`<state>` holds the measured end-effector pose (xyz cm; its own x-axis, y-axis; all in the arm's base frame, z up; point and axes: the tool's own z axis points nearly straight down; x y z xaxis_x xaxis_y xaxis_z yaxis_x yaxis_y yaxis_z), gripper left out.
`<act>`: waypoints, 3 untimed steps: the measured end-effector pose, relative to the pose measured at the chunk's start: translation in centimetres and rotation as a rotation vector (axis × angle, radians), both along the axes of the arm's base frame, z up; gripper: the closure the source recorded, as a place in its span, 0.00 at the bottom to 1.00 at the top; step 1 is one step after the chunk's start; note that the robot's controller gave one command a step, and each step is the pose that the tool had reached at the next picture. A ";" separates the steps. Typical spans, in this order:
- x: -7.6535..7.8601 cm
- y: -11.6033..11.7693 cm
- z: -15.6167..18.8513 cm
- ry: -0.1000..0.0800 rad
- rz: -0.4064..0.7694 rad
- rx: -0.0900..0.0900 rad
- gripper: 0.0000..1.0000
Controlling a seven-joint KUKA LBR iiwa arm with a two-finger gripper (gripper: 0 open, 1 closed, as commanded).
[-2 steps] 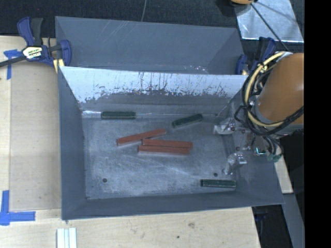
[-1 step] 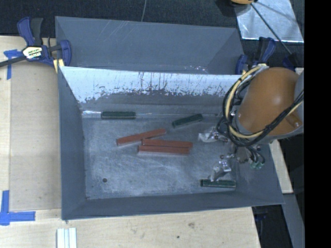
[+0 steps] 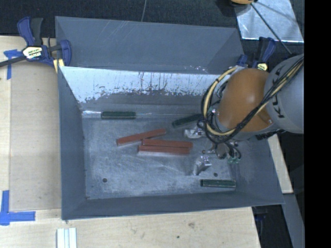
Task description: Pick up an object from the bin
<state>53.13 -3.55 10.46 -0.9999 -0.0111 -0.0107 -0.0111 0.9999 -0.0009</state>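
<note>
My gripper (image 3: 198, 149) hangs low over the right half of the bin floor and is open, with one metal fingertip (image 3: 194, 133) toward the back and the other toward the front. Nothing sits between them. Three reddish-brown sticks lie just left of the gap: the lower two (image 3: 164, 148), side by side, end close to it, and the upper one (image 3: 140, 137) is angled further left. A dark green stick (image 3: 187, 121) lies behind the gripper, partly under the arm. Another dark green stick (image 3: 217, 183) rests in front of it near the bin's front wall.
A third dark green stick (image 3: 118, 115) lies at the back left of the floor, along the rear wall. The arm with its orange cover and cables reaches in over the bin's right wall.
</note>
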 end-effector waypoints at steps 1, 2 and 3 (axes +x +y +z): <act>-0.5 3.5 -2.7 -0.017 0.144 -0.005 1.00; -0.5 3.5 -2.7 -0.017 0.144 -0.005 1.00; -1.1 3.2 12.0 0.006 0.166 -0.001 1.00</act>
